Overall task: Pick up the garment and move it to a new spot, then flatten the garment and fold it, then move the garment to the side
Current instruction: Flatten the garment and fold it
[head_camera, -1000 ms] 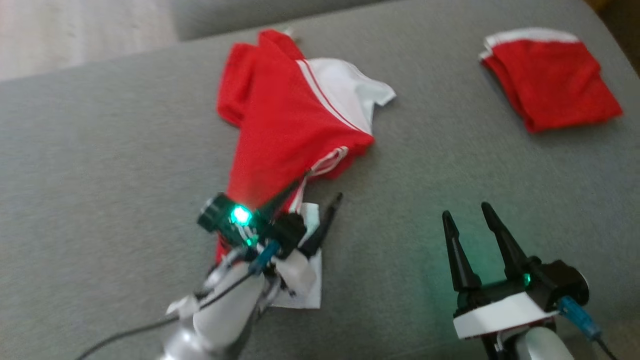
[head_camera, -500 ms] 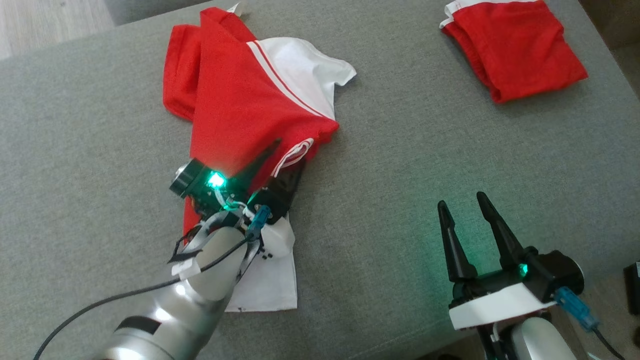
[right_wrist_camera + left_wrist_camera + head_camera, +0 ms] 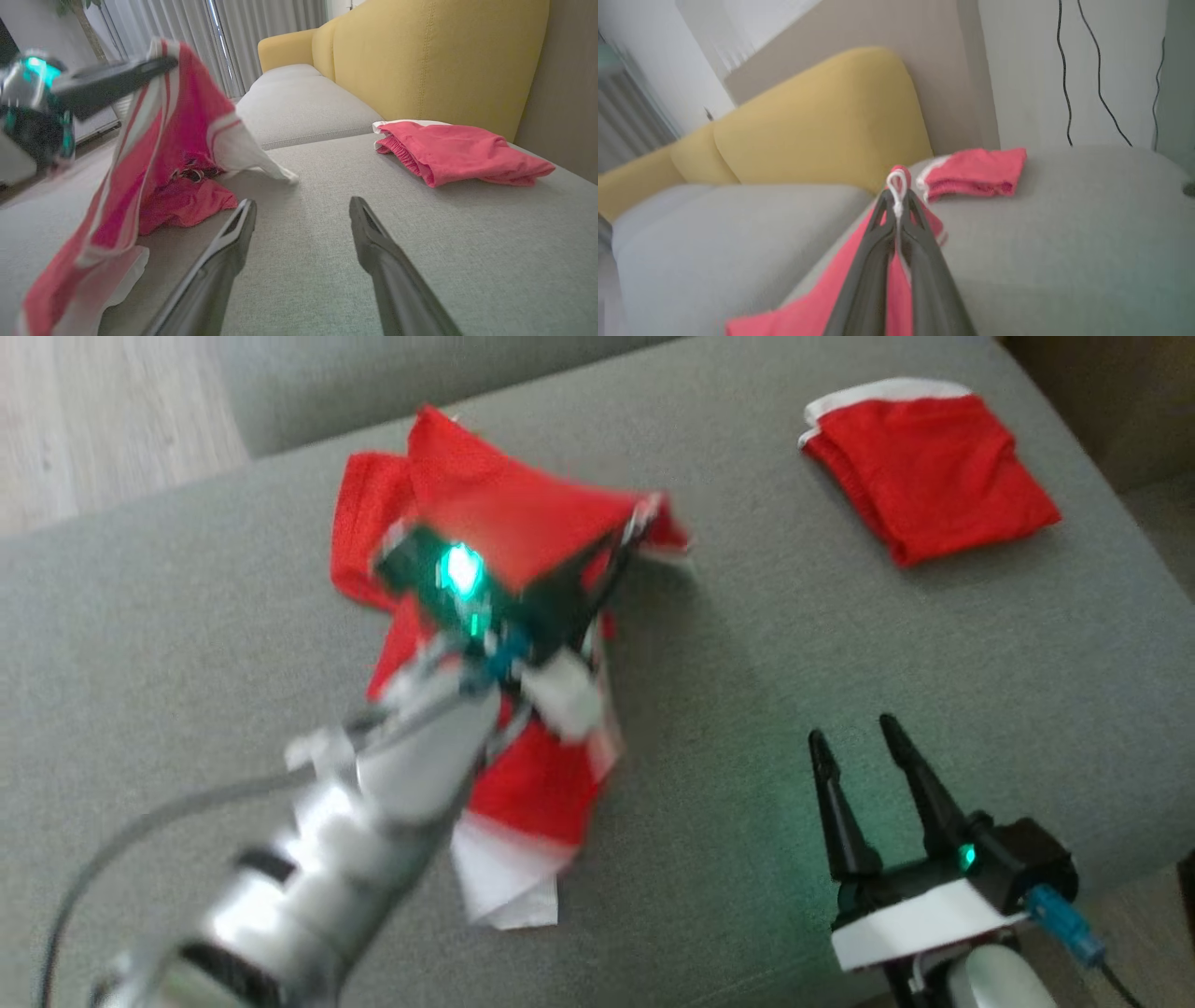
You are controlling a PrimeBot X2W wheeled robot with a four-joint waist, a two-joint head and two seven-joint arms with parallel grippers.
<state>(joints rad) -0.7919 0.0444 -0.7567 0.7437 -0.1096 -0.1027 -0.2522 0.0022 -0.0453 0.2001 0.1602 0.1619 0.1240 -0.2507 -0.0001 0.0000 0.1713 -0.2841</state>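
Blur smears the left half of the head view. Pale wooden floor [image 3: 93,420] shows at the far left corner; the left forearm [image 3: 373,821] comes in from the near left edge, its lower part cut off by the frame. The left gripper [image 3: 630,527] is up above the grey cushion [image 3: 187,616], fingers clenched on a white-trimmed edge of the garment [image 3: 504,513]; the left wrist view shows this plainly, the left gripper [image 3: 896,198] with both dark fingers pressed together and a loop of white trim poking out past the tips. The garment, red with white stripes and panels, hangs from that pinch and drapes down to the left part of the cushion; the gripper body and forearm hide its middle, and its outline is hard to make out through the blur; a white corner lies on the cushion near the robot. In the right wrist view the garment [image 3: 182,116] stands like a tent, its lower folds bunched on the cushion; the left gripper [image 3: 173,60] is smeared at the left edge. Well apart to the right, the right gripper [image 3: 854,733] hovers near the robot, fingers spread and holding nothing; whether its tips touch the cushion cannot be told. At the far right a folded red cloth [image 3: 934,476] with a white hem lies flat, apart from both grippers; a yellow backrest [image 3: 434,60] stands behind it.
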